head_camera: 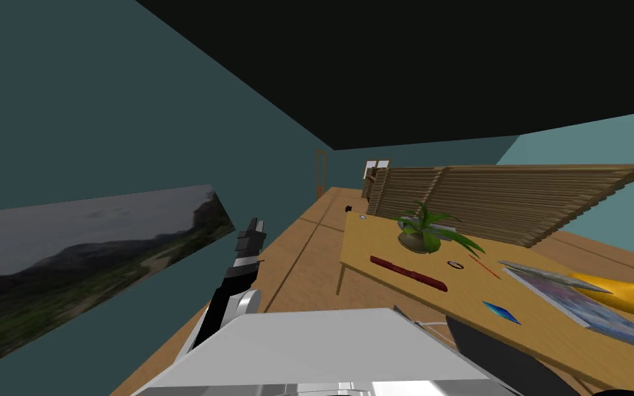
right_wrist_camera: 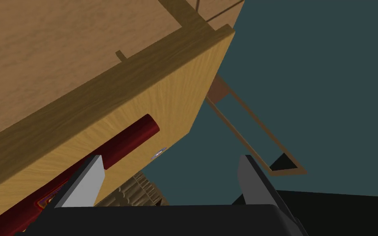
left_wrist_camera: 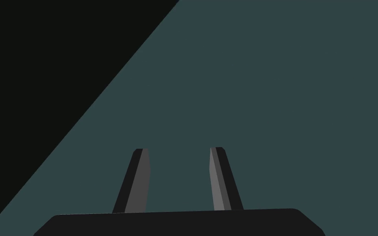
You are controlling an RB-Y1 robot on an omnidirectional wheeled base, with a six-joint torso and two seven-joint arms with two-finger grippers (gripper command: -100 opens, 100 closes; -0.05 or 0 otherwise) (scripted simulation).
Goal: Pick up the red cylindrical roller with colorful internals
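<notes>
Teal walls close the room, with a black area above them, and a wide landscape picture [head_camera: 89, 254] hangs on the wall at the robot's left. On the wooden floor [head_camera: 309, 247] stands a light wooden desk [head_camera: 377, 254], and behind it there is a long structure of wooden slats [head_camera: 515, 199].

The red roller [head_camera: 408, 273] lies flat on the desk, near the edge that faces the robot. The right hand [right_wrist_camera: 170, 157] hovers close over this edge with its fingers wide apart, and it holds nothing. In the right wrist view the roller passes just behind one finger [right_wrist_camera: 87, 180]. Its round far end reaches past that fingertip, and near the hand's body some coloured pattern shows on it. I cannot tell if the finger touches it. A small silver disc [right_wrist_camera: 158, 153] lies on the desk just past the far end of the roller.

Farther from the right hand, on the same desk, there are a potted plant [head_camera: 424, 230], a small ring [head_camera: 455, 264], a blue diamond-shaped piece [head_camera: 502, 313], a flat printed sheet [head_camera: 584, 306] and a yellow dolphin-shaped figure [head_camera: 618, 292].

The left hand [head_camera: 256, 225] is raised over the floor, well apart from the desk. Its fingers have only a narrow gap between them and grip nothing.
</notes>
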